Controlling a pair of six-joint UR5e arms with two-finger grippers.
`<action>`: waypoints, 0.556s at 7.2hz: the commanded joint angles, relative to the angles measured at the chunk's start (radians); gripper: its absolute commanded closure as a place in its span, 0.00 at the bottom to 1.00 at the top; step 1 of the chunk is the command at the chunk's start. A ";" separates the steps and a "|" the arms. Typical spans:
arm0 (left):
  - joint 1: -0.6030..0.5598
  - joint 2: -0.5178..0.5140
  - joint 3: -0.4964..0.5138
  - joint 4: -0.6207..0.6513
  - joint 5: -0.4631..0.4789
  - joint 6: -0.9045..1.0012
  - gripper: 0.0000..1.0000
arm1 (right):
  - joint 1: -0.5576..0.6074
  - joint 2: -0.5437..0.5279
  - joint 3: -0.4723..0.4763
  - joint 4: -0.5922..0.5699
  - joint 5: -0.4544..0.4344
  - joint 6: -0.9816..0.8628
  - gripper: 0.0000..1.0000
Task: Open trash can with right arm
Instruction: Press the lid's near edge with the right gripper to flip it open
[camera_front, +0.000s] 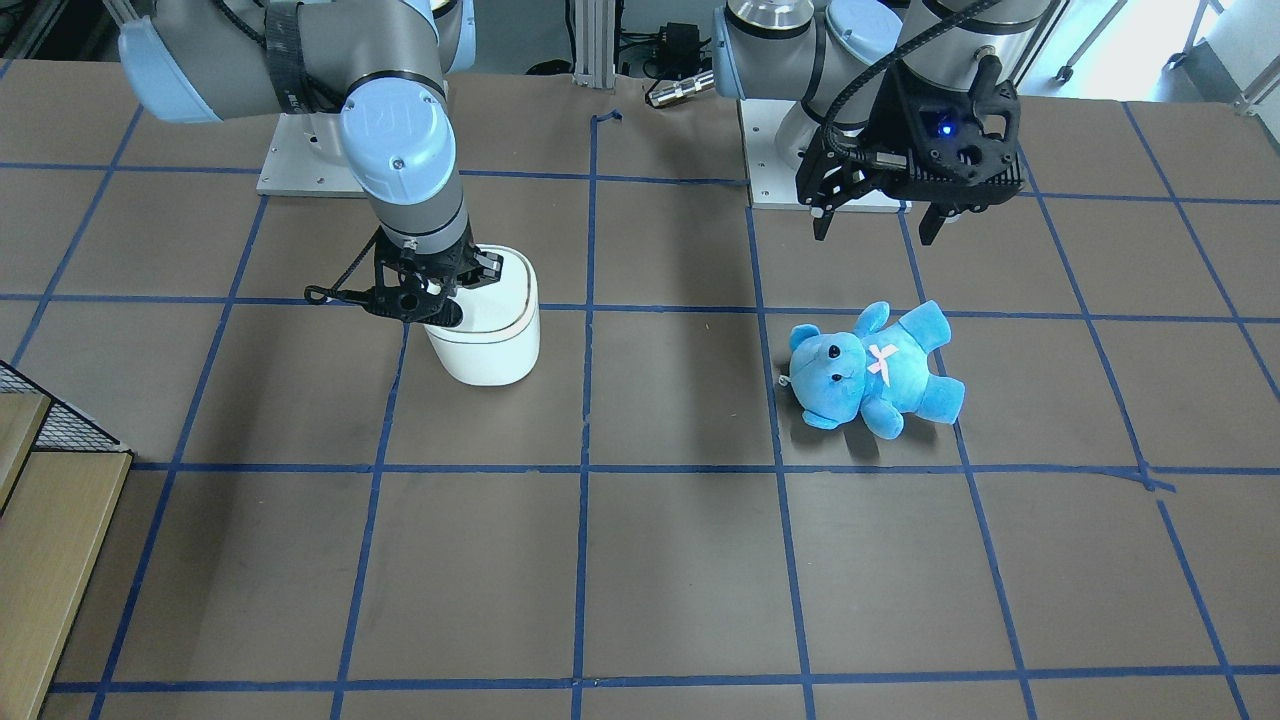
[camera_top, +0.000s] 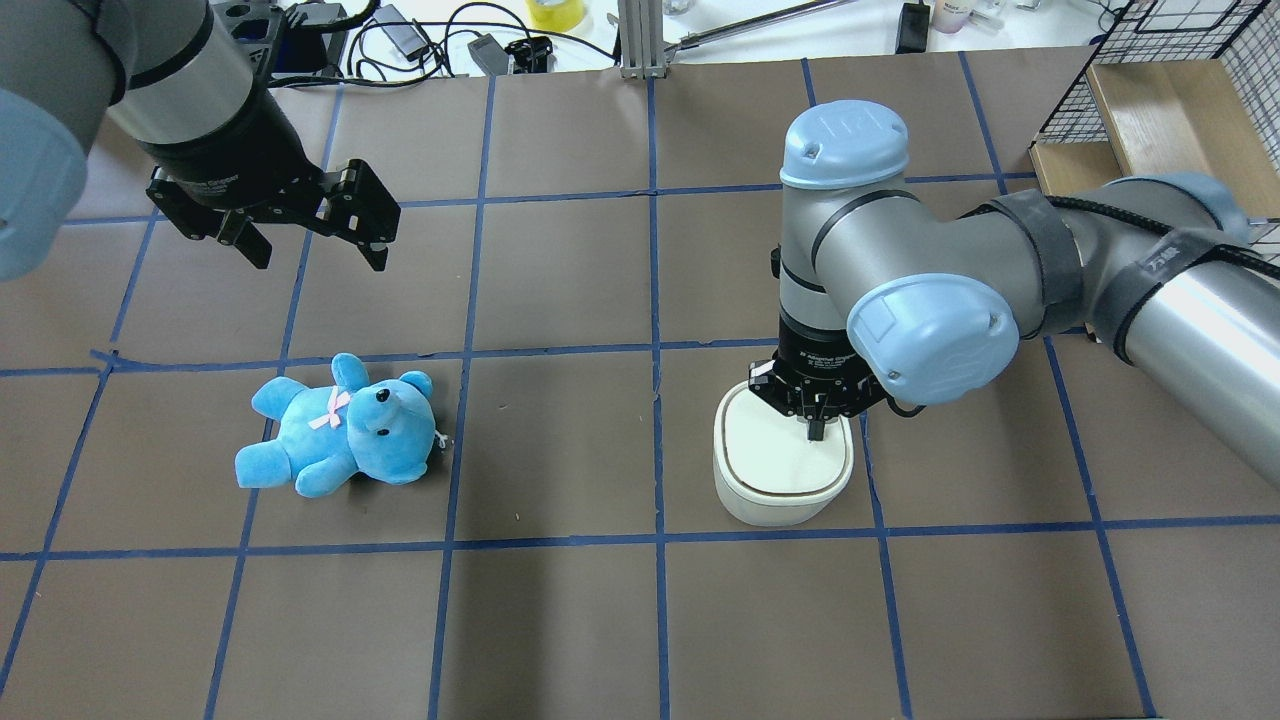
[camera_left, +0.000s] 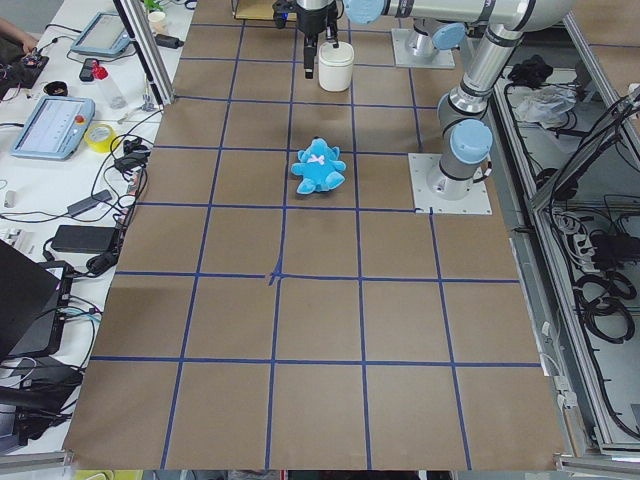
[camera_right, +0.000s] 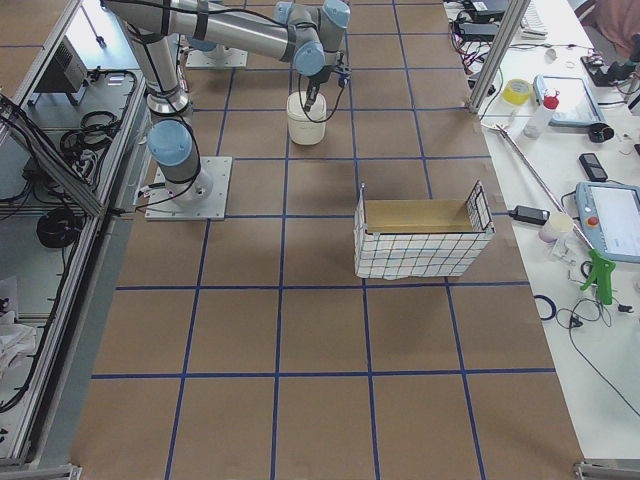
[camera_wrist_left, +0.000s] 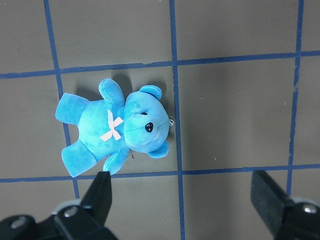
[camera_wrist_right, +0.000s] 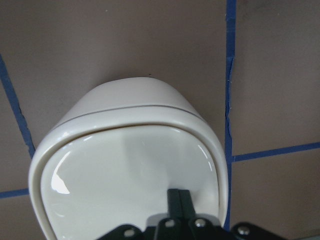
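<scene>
The white trash can (camera_top: 780, 480) stands upright right of the table's middle, its flip lid down; it also shows in the front view (camera_front: 490, 345) and the right wrist view (camera_wrist_right: 130, 160). My right gripper (camera_top: 816, 430) points down at a slight tilt, fingers pressed together, with the tip on or just above the lid near its robot-side edge (camera_wrist_right: 178, 197). I cannot tell whether it touches. It grips nothing. My left gripper (camera_top: 315, 255) hangs open and empty above the table, behind the blue teddy (camera_top: 340, 440).
The teddy (camera_front: 875, 370) lies on its back at the left, below the left wrist camera (camera_wrist_left: 115, 127). A wire basket with a wooden box (camera_top: 1160, 110) stands at the far right corner. Cables and devices lie along the far bench (camera_top: 480, 40).
</scene>
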 joint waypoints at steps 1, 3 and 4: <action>0.000 0.000 0.000 0.000 0.000 -0.001 0.00 | 0.001 -0.078 -0.121 0.036 0.000 -0.012 0.00; 0.000 0.000 0.000 0.000 0.000 0.001 0.00 | 0.000 -0.097 -0.244 0.041 0.011 -0.013 0.00; 0.000 0.000 0.000 0.000 0.000 0.001 0.00 | 0.000 -0.100 -0.270 0.040 0.014 -0.013 0.00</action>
